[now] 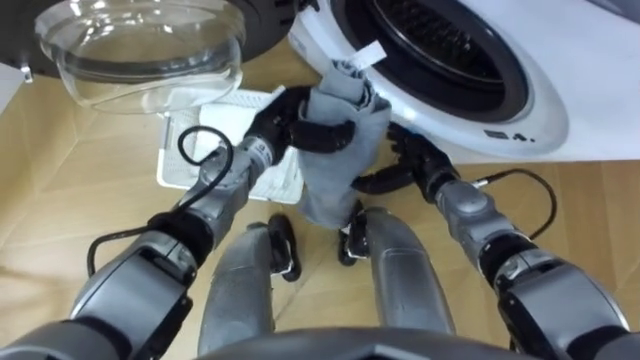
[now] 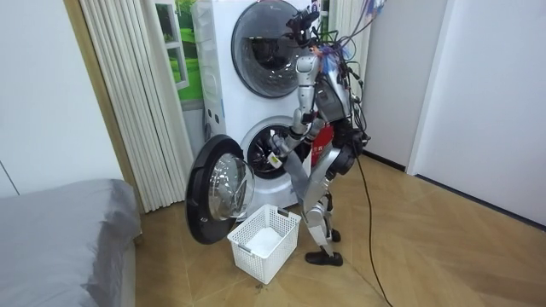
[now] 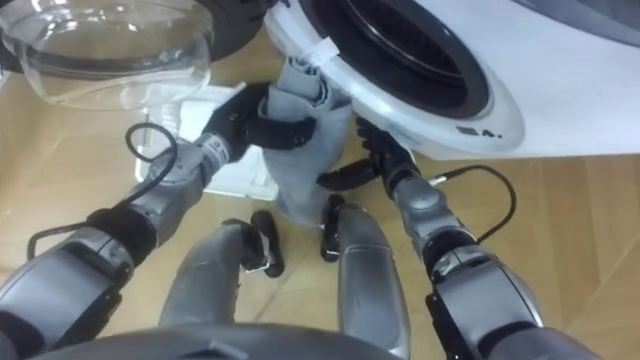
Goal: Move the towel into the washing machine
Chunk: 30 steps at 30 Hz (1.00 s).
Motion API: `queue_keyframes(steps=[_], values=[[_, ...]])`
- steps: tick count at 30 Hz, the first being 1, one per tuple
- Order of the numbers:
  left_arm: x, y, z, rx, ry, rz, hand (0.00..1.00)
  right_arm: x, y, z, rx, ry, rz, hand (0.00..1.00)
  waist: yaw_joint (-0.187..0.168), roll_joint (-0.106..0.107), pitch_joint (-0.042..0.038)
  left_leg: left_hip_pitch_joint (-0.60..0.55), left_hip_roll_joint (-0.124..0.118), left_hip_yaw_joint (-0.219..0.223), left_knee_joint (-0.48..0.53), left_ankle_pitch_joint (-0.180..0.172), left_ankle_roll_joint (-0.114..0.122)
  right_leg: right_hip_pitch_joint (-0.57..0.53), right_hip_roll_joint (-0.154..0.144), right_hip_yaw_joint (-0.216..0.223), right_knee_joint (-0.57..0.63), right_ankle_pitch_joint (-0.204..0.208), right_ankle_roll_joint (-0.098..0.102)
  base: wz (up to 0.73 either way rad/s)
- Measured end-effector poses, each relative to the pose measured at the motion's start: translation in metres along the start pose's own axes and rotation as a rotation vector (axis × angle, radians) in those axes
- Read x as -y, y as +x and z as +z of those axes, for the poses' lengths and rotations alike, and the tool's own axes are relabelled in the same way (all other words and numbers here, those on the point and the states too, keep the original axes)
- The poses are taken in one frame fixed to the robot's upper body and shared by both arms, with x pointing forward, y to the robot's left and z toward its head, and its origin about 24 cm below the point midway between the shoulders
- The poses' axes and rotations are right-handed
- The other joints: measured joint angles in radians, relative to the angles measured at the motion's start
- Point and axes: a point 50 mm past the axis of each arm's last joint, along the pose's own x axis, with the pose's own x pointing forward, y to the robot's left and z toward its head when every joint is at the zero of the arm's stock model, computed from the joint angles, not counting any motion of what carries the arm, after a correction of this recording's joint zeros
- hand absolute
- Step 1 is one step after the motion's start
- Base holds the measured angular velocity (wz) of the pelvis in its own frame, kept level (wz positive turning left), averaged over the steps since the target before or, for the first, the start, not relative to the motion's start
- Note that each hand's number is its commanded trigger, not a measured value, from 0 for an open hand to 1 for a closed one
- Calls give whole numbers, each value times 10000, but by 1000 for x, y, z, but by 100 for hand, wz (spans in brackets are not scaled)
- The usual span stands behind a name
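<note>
The washer (image 1: 480, 100) takes up the space beyond and to the right of both hands. Its round mouth is open, and the white rim runs just past the right hand. In the room view the robot stands close in front of it with knees bent, and a second machine (image 2: 264, 43) is stacked above. A bed (image 2: 60, 222) lies well off at the room view's left, and bare floor (image 2: 426, 247) stretches behind the robot at the room view's right.

The door (image 1: 140, 50) is swung wide, beyond and to the left of the left hand, with its glass bowl facing sideways. Between the door's edge and the mouth's rim there is an open gap straight ahead of the hands, and the towel hangs just right of it.

The basket (image 1: 170, 150) sits on the floor under and just left of the left hand, close below the door, with something white inside. It takes up the floor on that side, and the robot's own legs close off the space beneath the hands.

The towel (image 1: 335, 165), grey and bunched, hangs between the two hands. Its top is up at the rim's lower edge, but I cannot tell whether it touches the rim.

The left hand (image 1: 285, 125) has its fingers curled round the towel's upper part from the left. The right hand (image 1: 405, 160) is just right of the towel, its fingers loosely spread and one resting against the towel's lower edge.
</note>
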Motion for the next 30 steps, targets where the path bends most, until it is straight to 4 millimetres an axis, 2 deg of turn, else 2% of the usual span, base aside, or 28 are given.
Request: queue_keyframes(steps=[2, 8, 9, 10, 13, 19, 23, 27, 30], values=[[3, -1, -1, -12, -159, -238, 100, 0, 0, -1, -13, 4, 2, 0, -8, 2, -18, 22, 68, -4, 8, 16, 25, 98, 43, -66, -131, 88, 1, 0], [6, 0, 2, 37, -381, -745, 100, -1, -1, -2, -15, -79, 163, 0, -44, 28, -58, 6, 71, 16, -89, 90, 119, 119, 36, -81, -224, 262, 31, 0], [6, 0, 2, 29, -406, -793, 100, -2, -1, -3, -29, -95, 213, 0, -26, 45, -96, 1, 72, 15, -100, 102, 125, 121, 36, -88, -239, 284, 30, 0], [6, 0, 2, 12, -482, -881, 100, -3, -3, -6, -30, -77, 260, 0, -13, 47, -169, 4, 72, 15, -103, 112, 122, 127, 36, -93, -243, 293, 27, 0], [6, 0, 5, 156, -759, -1044, 100, -6, -5, -11, -60, -11, 397, 0, -21, 62, -268, 36, 74, 12, -99, 126, 116, 160, 36, -94, -243, 302, 20, 0], [4, 0, 11, 345, -1155, -1079, 100, -7, -5, -10, 62, 177, 363, 0, -31, 82, -269, 81, 108, -73, -94, 155, 94, 288, 63, -204, -350, 354, -20, 2], [4, 2, 20, 631, -860, -1154, 100, -4, -5, -8, 289, 400, 136, 0, 22, 149, -244, 48, 246, -183, -113, 172, 65, 464, 252, -317, -731, 533, -46, 1], [8, 3, 26, 735, -197, -1394, 100, -2, -6, -8, 343, 507, -31, 0, 16, 242, -213, 46, 239, -189, -148, 173, 62, 467, 253, -311, -750, 536, -35, 0], [15, 4, 31, 706, 1148, -1748, 100, -2, -6, -12, 157, 476, -40, 0, 21, 287, -187, 77, 222, -147, -243, 177, 56, 446, 237, -293, -745, 535, -35, -1]])
